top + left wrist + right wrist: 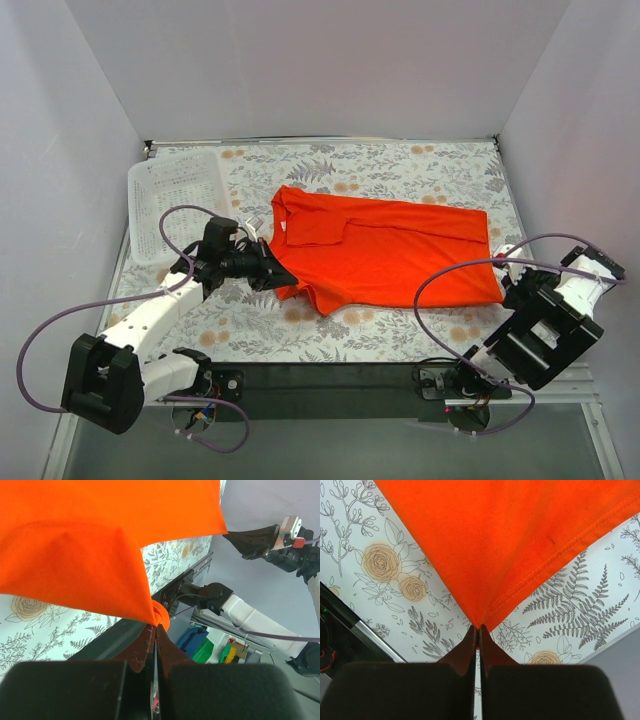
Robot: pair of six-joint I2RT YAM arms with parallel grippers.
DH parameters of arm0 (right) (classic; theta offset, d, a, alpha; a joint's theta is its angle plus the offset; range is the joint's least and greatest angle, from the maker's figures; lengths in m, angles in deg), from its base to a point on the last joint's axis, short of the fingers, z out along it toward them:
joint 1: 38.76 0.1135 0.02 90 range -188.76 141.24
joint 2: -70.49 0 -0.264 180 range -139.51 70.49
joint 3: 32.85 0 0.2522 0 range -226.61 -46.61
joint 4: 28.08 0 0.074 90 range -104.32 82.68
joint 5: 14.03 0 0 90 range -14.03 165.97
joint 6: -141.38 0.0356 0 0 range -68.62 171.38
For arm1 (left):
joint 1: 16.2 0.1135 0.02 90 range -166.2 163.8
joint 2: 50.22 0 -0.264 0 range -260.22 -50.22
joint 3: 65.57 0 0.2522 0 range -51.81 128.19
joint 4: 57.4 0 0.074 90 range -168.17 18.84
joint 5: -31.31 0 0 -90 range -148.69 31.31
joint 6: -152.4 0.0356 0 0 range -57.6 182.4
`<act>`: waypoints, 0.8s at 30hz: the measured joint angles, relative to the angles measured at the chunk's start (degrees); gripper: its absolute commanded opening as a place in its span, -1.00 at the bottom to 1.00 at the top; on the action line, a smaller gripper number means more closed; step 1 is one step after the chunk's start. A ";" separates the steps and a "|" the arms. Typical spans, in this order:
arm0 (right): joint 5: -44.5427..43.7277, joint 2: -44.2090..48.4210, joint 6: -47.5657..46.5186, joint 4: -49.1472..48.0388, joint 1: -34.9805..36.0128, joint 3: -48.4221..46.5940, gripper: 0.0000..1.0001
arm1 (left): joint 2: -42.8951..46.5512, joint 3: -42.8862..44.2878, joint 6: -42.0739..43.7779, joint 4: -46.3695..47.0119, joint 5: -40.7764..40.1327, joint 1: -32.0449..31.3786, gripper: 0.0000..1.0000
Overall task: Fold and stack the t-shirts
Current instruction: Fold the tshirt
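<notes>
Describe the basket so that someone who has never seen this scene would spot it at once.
Look at the floral-patterned table, then at its far left corner. There lies a white plastic basket, just left of the orange-red t-shirt spread across the middle. It alone is white, rigid and pierced all over with small holes.
</notes>
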 measured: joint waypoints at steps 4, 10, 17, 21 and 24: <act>0.24 -2.03 -1.07 0.15 -0.66 0.00 -0.97 | 0.35 0.02 0.70 -1.07 0.15 0.00 -1.00; 2.97 -10.08 0.85 0.31 -0.61 -2.58 -0.97 | -2.14 1.90 0.39 -0.85 0.13 0.00 -1.00; 4.83 -16.17 6.05 -1.79 1.31 -5.18 -0.97 | -7.56 9.90 -0.24 1.44 -0.22 0.00 -1.00; 5.22 -17.68 10.27 -3.82 4.17 -5.79 -0.97 | -12.68 14.73 -0.20 2.27 -0.50 0.02 -1.00; 5.66 -18.69 14.29 -5.97 6.29 -7.28 -0.97 | -16.13 17.46 -0.04 2.34 -1.03 0.17 -1.00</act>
